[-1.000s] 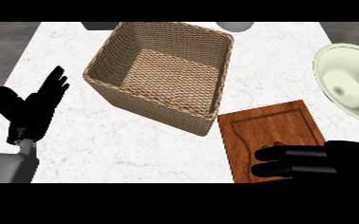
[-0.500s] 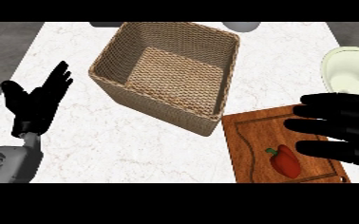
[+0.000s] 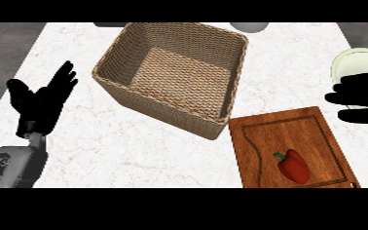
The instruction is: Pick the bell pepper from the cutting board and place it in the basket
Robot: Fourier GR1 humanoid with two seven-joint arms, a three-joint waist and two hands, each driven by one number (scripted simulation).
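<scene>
A red bell pepper (image 3: 293, 166) with a green stem lies on the wooden cutting board (image 3: 287, 131) at the lower right. The woven basket (image 3: 119, 58) stands tilted in the middle of the counter, with nothing showing inside it. My right hand (image 3: 352, 98) shows at the right edge, above the board's far corner and apart from the pepper, its fingers pointing left and relaxed, holding nothing. At the left edge my left hand (image 3: 42, 102) rests open with fingers up.
A pale green bowl (image 3: 351, 63) sits at the right edge behind my right hand. White marble counter lies between the basket and my left hand. Two grey shapes peek in at the counter's far edge.
My right hand has risen from over the board to the right edge, uncovering the pepper. The view barely shifted, so the basket and board appear only slightly further right. The left hand stayed still.
</scene>
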